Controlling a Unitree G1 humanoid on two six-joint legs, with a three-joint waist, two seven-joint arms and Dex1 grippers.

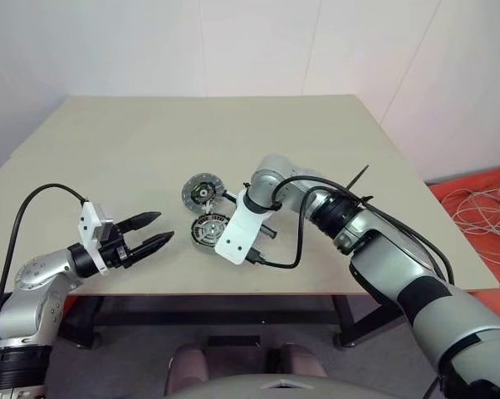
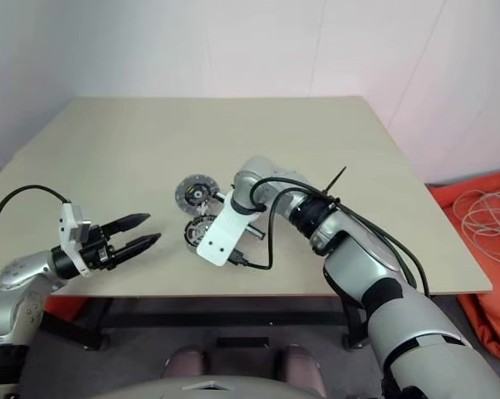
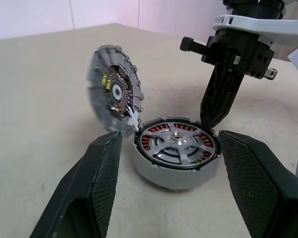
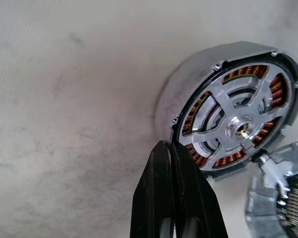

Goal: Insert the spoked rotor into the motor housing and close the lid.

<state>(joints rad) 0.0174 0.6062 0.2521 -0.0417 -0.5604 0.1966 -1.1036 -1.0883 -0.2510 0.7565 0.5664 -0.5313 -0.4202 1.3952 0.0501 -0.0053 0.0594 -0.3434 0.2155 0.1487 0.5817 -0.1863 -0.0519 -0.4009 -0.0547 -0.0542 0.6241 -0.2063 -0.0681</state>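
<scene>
— Beige tabletop [image 1: 150, 141], white walls behind, and what's on it?

— Near the front edge sits the motor housing [image 3: 176, 156], and the spoked rotor [image 3: 178, 143] is already lying inside it, copper windings showing between the spokes. The lid [image 3: 114, 89] stands tilted up on edge, touching the housing's rim on the far side.

— And the arms?

— The right gripper [image 4: 174, 161] points steeply down, its two black fingers pressed together with nothing between them, tips right at the housing's outer wall. The left gripper [image 1: 154, 231] hangs level off to the left, jaws spread wide and empty, aimed at the housing.
</scene>
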